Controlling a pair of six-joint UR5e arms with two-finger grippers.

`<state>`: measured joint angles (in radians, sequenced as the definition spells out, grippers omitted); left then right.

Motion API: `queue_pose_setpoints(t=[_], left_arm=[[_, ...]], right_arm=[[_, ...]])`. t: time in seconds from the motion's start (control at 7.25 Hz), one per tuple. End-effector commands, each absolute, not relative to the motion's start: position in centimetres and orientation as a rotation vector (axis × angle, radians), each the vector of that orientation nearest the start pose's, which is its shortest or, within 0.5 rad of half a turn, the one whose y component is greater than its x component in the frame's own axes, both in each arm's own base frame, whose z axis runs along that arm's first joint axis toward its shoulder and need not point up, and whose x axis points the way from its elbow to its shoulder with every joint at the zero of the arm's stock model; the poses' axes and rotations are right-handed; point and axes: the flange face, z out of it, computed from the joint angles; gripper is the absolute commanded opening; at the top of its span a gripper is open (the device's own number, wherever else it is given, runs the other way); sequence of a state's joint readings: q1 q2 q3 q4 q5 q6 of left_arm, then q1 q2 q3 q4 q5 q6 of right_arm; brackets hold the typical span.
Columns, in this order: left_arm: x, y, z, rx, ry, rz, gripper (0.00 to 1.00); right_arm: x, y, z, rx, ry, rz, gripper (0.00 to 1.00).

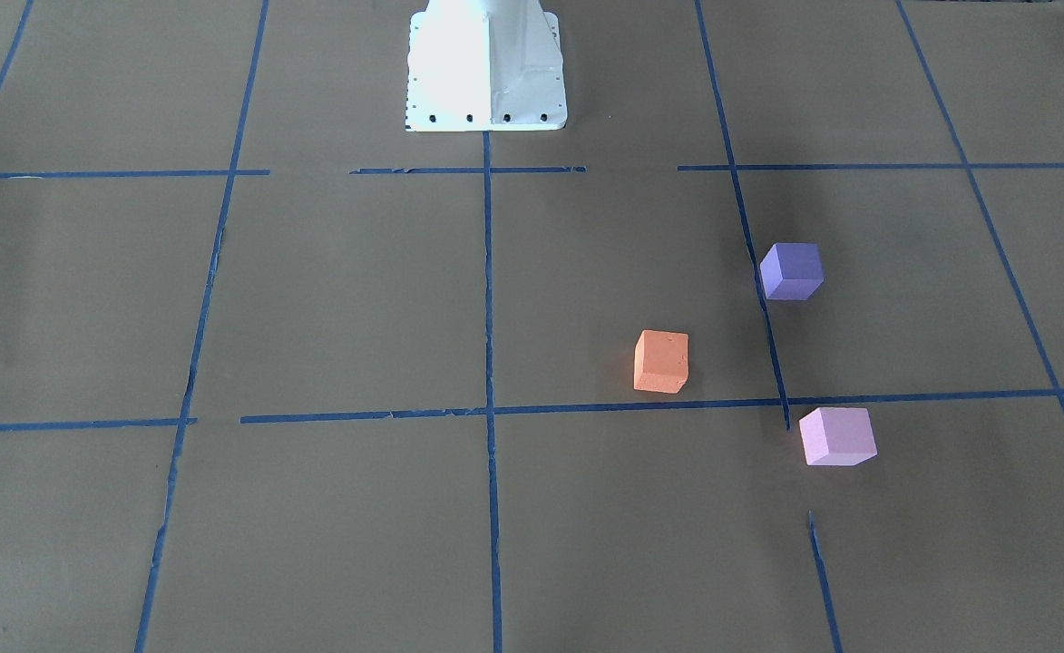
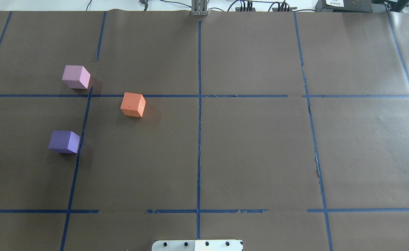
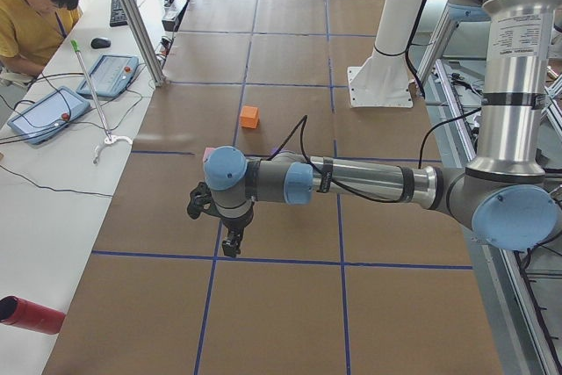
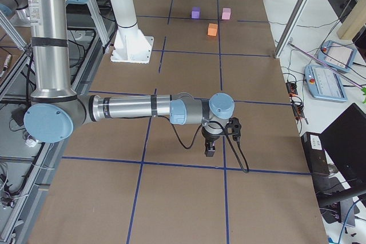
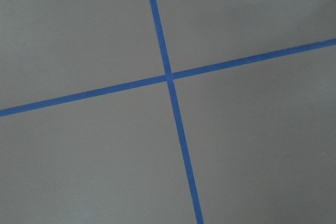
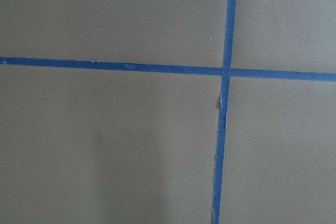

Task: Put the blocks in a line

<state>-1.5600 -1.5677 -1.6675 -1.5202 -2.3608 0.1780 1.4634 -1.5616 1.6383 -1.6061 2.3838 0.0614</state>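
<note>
Starting with the front-facing view: three blocks sit on the bench (image 1: 314,299), all on the robot's left half. They make a loose triangle, not a line. The purple block (image 1: 792,271) is nearest the robot's edge and the pink block (image 1: 837,436) nearest the operators' edge. The orange block (image 1: 661,361) lies between them but in toward the bench's middle. All three are well apart, none touching. No arm in this shot, only the white base (image 1: 486,68).

Over to the overhead: purple and pink lie roughly one behind the other along a strip of blue tape (image 2: 74,174), with orange off to one side of it. Nothing is lined up, so by my reading the job hasn't begun.

Left side view now: the left end effector (image 3: 232,248) hangs over bare bench toward the left end, short of the blocks. All three blocks are down on the bench, so it carries none of them. Whether its fingers are spread or closed, I cannot tell from here.

Right side view: the right end effector (image 4: 210,151) hovers toward the right end, far from the blocks and carrying none. Its opening, again, I cannot tell.

Both wrist cameras: just brown paper and crossing tape, no block, no fingers.

What's left, as I judge it, is everything. Most likely that means bringing orange into the purple-pink row.
</note>
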Motion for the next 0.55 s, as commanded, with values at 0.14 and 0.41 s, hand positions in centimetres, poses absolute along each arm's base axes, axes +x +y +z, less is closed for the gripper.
queue_pose_setpoints(t=[0.14, 0.41], left_arm=[[-5.5, -49.7, 60.9, 0.119, 0.777, 0.201, 1.0], [-4.4, -52.8, 57.1, 0.196, 0.781, 0.253, 1.0]], right_arm=[[0.7, -50.1, 62.1, -0.028, -0.814, -0.061, 1.0], [0.7, -50.1, 62.2, -0.03, -0.813, -0.06, 1.0]])
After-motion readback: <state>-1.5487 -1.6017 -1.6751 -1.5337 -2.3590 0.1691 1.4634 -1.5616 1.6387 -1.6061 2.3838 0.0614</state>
